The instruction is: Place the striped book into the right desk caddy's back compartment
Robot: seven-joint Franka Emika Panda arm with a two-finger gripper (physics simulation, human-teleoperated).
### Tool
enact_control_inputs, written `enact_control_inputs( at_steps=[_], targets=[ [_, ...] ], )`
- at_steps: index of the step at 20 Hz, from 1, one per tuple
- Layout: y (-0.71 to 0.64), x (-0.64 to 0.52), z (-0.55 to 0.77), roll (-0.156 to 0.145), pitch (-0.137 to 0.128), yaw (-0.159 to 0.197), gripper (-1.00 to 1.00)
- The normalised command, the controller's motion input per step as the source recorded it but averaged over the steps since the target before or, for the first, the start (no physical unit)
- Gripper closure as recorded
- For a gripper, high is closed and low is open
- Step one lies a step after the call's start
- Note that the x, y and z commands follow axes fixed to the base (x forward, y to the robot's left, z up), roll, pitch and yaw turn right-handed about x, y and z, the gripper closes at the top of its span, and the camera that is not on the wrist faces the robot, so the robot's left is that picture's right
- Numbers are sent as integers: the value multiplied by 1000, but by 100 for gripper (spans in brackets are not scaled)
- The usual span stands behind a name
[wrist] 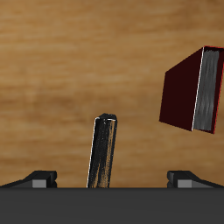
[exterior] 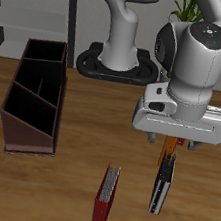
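The striped book (exterior: pixel 161 188) stands on edge on the wooden table, thin, with a dark spine and black-and-white cover. In the wrist view the striped book (wrist: pixel 103 150) lies between the two fingertips, apart from both. My gripper (exterior: pixel 171 142) (wrist: pixel 112 179) hangs open just above the book's back end and holds nothing. The right desk caddy (exterior: pixel 34 95), a dark reddish-brown box with inner dividers, stands well away across the table with its compartments bare.
A red book (exterior: pixel 105 198) (wrist: pixel 192 87) stands on edge near the table's front edge, beside the striped book. An orange book (exterior: pixel 165 147) shows partly under the gripper, just behind the striped book. The robot's base (exterior: pixel 115 63) stands behind.
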Motion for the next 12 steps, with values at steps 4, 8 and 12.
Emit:
enact_control_inputs(
  at_steps=[4,8,12],
  targets=[
    [69,58,-266,9,48,-1,-100],
    [10,53,-170,7,36,7,-100],
    [-27,58,-121,1,36,-9,-100]
  ],
)
